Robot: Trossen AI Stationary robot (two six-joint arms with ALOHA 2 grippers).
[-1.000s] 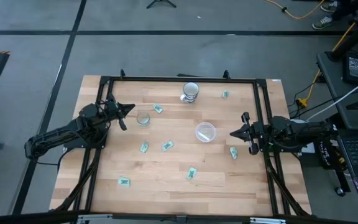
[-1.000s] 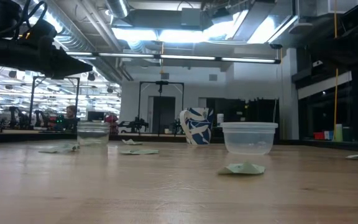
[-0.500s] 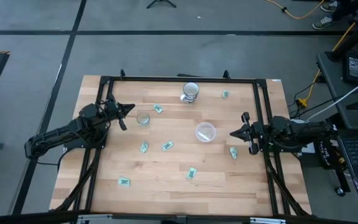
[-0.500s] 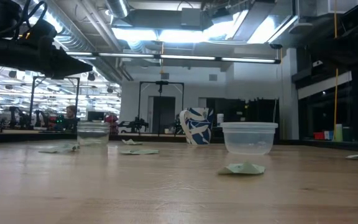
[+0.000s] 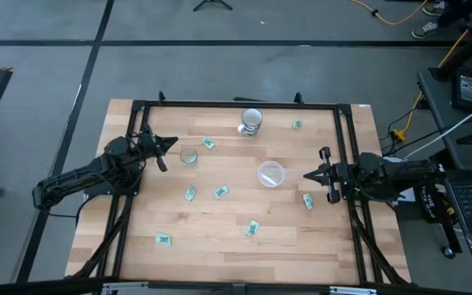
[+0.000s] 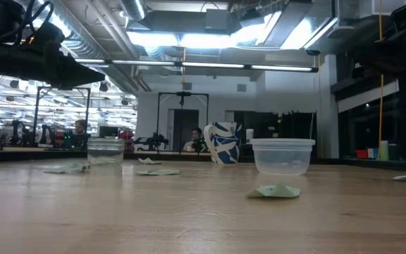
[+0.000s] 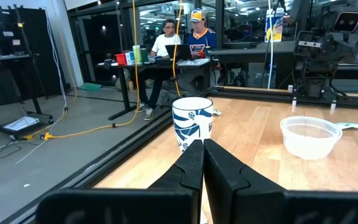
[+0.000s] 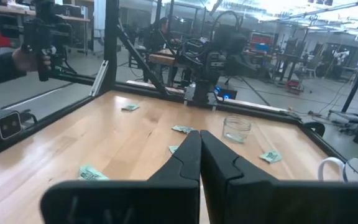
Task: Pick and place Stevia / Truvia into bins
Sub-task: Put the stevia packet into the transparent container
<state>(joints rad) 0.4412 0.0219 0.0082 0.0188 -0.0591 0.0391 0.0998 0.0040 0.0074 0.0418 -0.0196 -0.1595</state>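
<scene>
Wooden worktop (image 5: 301,238) unchanged over the last second: green packets (image 5: 220,192) lie scattered across its middle, two clear cups (image 5: 270,174) empty. Left tool (image 5: 169,143) near the left edge and right tool (image 5: 309,174) near the right edge hover, fingers pressed together. No picking begun.

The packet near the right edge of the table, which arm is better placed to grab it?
Right, probably. The right gripper hangs just beside that packet, with the wide clear cup close by. The left gripper sits across the table by the small clear cup.
</scene>
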